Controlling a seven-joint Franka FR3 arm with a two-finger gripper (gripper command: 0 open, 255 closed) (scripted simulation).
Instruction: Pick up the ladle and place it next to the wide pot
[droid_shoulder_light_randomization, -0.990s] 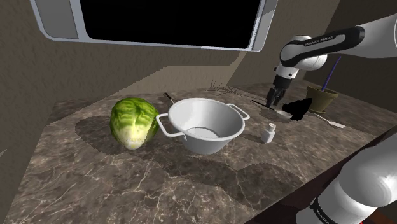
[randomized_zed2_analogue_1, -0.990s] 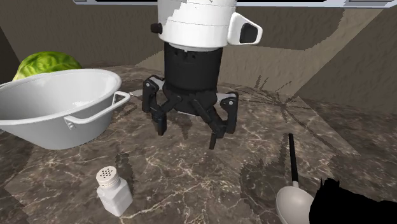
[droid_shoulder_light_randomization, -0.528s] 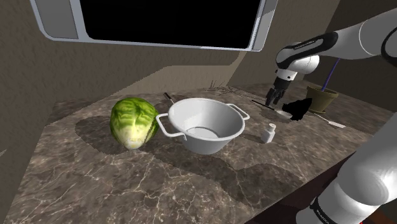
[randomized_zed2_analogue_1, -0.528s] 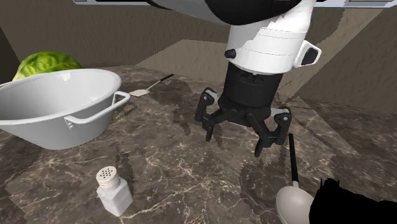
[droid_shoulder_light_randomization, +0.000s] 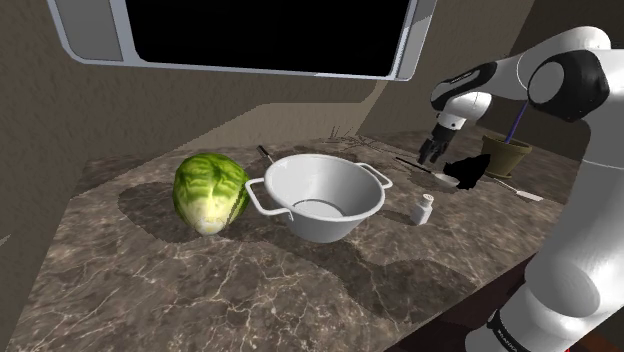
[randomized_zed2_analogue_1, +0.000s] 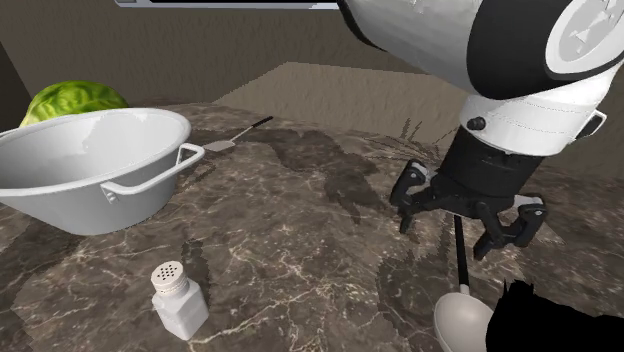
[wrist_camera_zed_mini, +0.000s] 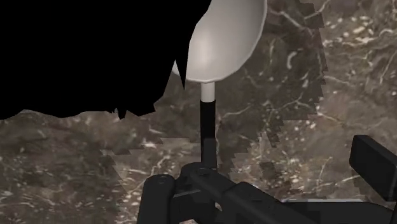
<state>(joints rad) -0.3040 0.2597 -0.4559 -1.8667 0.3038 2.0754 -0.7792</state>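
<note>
The ladle (randomized_zed2_analogue_1: 460, 262) lies on the dark marble counter, with a thin black handle and a white bowl (wrist_camera_zed_mini: 222, 41). In the shoulder view the ladle (droid_shoulder_light_randomization: 436, 176) rests to the right of the wide pot. The black gripper (randomized_zed2_analogue_1: 455, 228) hangs open just above the handle, one finger on each side and neither touching it. In the wrist view the handle (wrist_camera_zed_mini: 207, 127) runs away from the gripper (wrist_camera_zed_mini: 267, 181) toward the bowl. The gripper (droid_shoulder_light_randomization: 428, 155) is at the counter's far right in the shoulder view. The wide pot (droid_shoulder_light_randomization: 330, 228) is white with two loop handles, and the same pot (randomized_zed2_analogue_1: 80, 200) is at the second exterior view's left.
A green lettuce head (droid_shoulder_light_randomization: 210, 190) sits beside the pot. A white salt shaker (randomized_zed2_analogue_1: 178, 298) stands between pot and ladle. A jagged black shape (randomized_zed2_analogue_1: 550, 325) covers part of the ladle's bowl. A small spatula (randomized_zed2_analogue_1: 235, 137) lies behind the pot. A plant pot (droid_shoulder_light_randomization: 505, 155) stands at the far right.
The gripper has swung toward the second exterior view's right, from the middle of the counter to above the ladle's handle. It stayed open. Nothing else moved.
</note>
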